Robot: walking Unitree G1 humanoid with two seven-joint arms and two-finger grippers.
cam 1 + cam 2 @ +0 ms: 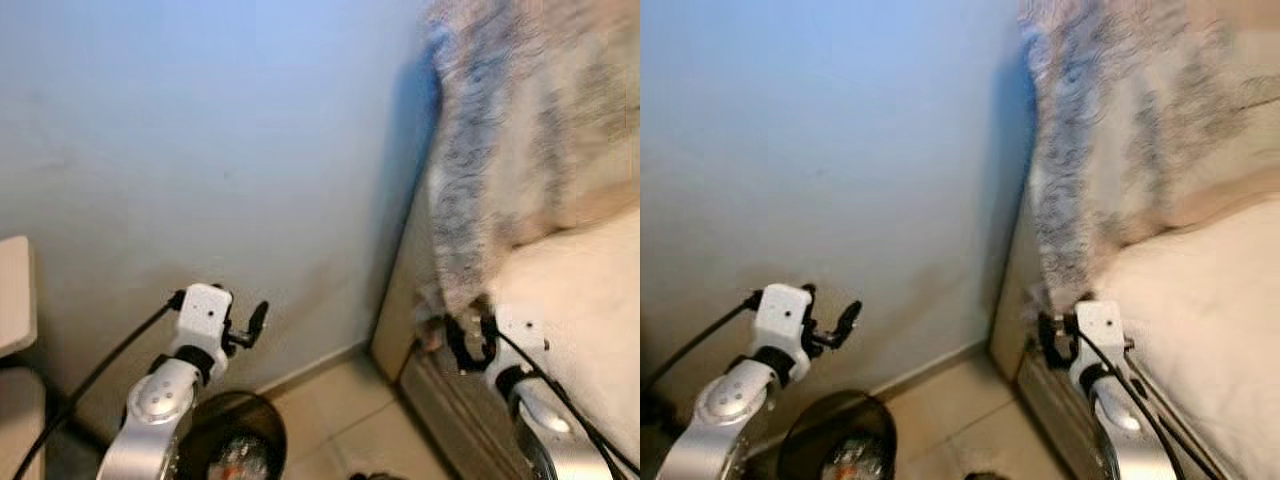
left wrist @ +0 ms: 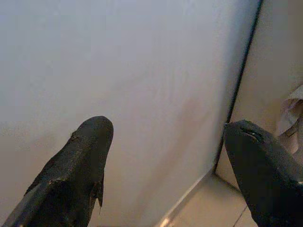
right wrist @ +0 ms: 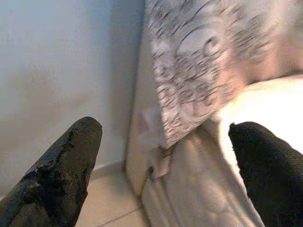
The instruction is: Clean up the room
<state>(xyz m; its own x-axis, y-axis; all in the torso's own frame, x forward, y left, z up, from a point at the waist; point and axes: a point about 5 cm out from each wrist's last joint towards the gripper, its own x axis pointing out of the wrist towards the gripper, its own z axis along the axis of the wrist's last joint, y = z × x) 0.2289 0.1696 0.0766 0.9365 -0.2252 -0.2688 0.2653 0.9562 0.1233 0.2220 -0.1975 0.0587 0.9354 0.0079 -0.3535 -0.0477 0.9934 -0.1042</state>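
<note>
A pale blue wall (image 1: 200,150) takes up the upper left and centre of the head views. A bed (image 1: 590,300) with a cream mattress occupies the right side, and a grey-and-cream patterned blanket (image 1: 500,130) hangs over its near corner, its lower edge trailing down the side of the bed frame. The left claw (image 1: 250,325) is raised at lower left, in front of the wall; the left wrist view shows its two black fingers (image 2: 80,165) spread wide apart with nothing between them, the wall and the bed-frame edge beyond. The right claw (image 1: 465,340) sits at lower right, just beside the hanging edge of the blanket at the bed corner; the right wrist view shows its fingers (image 3: 66,165) also well apart and holding nothing, with the blanket and mattress ahead of them. A dark round bin (image 1: 235,440) stands on the tiled floor (image 1: 340,410) at the bottom of the frame, below the left arm, with some unclear contents inside. A pale piece of furniture (image 1: 15,295) shows at the far left edge; its kind cannot be determined. The head views are slightly blurred.
</note>
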